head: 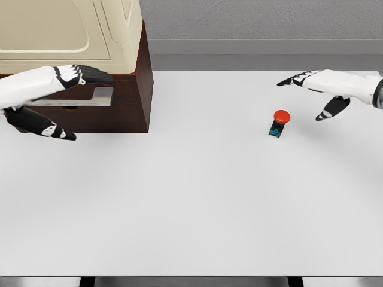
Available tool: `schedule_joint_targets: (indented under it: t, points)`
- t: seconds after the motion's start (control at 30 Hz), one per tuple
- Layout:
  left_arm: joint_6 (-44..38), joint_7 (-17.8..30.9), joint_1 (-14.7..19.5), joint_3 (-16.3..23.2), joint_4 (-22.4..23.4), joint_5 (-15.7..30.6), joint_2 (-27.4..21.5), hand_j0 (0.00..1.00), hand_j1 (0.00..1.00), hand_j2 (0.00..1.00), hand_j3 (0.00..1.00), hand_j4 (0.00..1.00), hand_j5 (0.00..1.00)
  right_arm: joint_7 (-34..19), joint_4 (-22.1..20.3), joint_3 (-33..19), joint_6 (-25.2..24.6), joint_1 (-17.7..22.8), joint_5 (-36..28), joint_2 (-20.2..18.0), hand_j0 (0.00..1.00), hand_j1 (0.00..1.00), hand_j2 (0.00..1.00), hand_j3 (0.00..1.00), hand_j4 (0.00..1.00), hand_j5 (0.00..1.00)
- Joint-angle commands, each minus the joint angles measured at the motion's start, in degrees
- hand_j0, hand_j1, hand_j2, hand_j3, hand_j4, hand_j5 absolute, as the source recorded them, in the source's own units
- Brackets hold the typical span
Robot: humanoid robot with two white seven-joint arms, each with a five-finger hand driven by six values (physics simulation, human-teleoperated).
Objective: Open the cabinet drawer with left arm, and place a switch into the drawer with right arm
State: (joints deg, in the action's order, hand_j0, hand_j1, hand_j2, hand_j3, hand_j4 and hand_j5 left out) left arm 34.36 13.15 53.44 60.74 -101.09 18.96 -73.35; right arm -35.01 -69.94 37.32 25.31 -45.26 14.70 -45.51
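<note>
Fingers [90, 75] of the left hand [57, 98] are spread, the upper ones reaching over the grey handle [96, 95] of the drawer [90, 110], thumb below; whether they touch it I cannot tell. The brown cabinet [140, 78] carries a cream box [72, 30]. The right hand [317, 86] hovers open, holding nothing, up and right of the red-capped switch [278, 123], which lies on the white table [191, 209].

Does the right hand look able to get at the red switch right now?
Probably yes. The right hand hovers open just up and right of the switch, which stands alone on bare table with nothing between them.
</note>
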Motion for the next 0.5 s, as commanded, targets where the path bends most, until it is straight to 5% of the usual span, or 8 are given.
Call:
schedule_joint_targets:
  t: [0.0, 0.2, 0.47]
  points:
    - [-4.12, 0.64, 0.09, -0.10, 0.02, 0.64, -0.57, 1.00, 1.00, 1.00, 1.00, 1.00, 1.00, 0.01, 3.41, 2.67, -0.09, -0.09, 0.06, 2.53, 1.00, 1.00, 1.00, 1.00, 1.00, 1.00]
    - [-18.81, 20.07, 3.51, -0.27, 0.02, 0.38, -0.66, 1.00, 1.00, 1.00, 1.00, 1.00, 1.00, 0.01, 3.41, 4.52, -0.09, -0.18, 1.91, 2.88, 1.00, 1.00, 1.00, 1.00, 1.00, 1.00]
    - [-18.72, 19.81, 5.01, -1.50, 0.02, 4.86, -0.57, 1.00, 1.00, 1.00, 1.00, 1.00, 1.00, 0.01, 1.83, 8.91, 0.09, -2.29, 2.00, 2.88, 1.00, 1.00, 1.00, 1.00, 1.00, 1.00]
